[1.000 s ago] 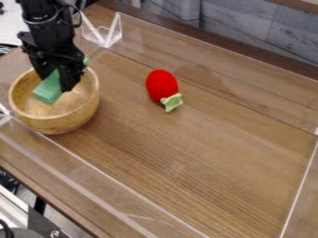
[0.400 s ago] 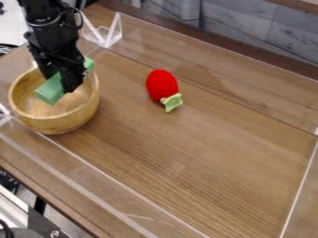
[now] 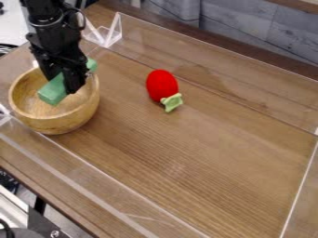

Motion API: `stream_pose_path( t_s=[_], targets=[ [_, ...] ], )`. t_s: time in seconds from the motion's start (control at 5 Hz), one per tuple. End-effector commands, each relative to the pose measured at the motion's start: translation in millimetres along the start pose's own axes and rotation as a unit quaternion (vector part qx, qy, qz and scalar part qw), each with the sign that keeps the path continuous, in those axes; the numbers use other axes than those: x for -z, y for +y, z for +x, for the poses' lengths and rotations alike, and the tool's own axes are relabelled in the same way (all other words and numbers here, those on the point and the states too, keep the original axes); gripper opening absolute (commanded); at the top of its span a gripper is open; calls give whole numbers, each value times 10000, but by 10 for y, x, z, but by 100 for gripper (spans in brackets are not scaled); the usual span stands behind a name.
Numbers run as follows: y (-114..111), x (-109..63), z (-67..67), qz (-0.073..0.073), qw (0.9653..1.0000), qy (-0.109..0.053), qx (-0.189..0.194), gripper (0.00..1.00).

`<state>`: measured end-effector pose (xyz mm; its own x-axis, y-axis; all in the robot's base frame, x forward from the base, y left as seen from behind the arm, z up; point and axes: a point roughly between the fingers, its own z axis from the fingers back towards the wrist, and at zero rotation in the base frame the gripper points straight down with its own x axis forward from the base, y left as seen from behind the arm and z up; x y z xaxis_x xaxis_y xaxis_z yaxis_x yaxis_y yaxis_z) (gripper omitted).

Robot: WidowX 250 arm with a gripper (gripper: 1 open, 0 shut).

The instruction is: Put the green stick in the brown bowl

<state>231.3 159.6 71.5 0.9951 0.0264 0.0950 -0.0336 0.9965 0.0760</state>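
The brown bowl (image 3: pixel 54 110) sits at the left of the wooden table. Above its inside hangs the green stick (image 3: pixel 54 90), tilted, with its lower end down in the bowl's opening. My black gripper (image 3: pixel 65 76) points straight down over the bowl and is shut on the green stick's upper part. Whether the stick's lower end touches the bowl's bottom cannot be told.
A red strawberry toy (image 3: pixel 163 86) with a green leaf end lies mid-table, right of the bowl. Clear plastic walls (image 3: pixel 118 33) edge the table at the back, left and front. Bare wood spreads to the right and front.
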Motion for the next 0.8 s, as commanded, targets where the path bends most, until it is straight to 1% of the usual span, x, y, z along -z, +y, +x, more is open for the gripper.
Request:
stream_pose_path(
  t_s=[0.0, 0.4, 0.6],
  targets=[
    [48, -151, 131, 187, 9993, -193, -262, 0],
    [24, -201, 85, 201, 9981, -145, -563, 0],
    [-36, -160, 77, 201, 9976, -98, -651, 100]
  ],
)
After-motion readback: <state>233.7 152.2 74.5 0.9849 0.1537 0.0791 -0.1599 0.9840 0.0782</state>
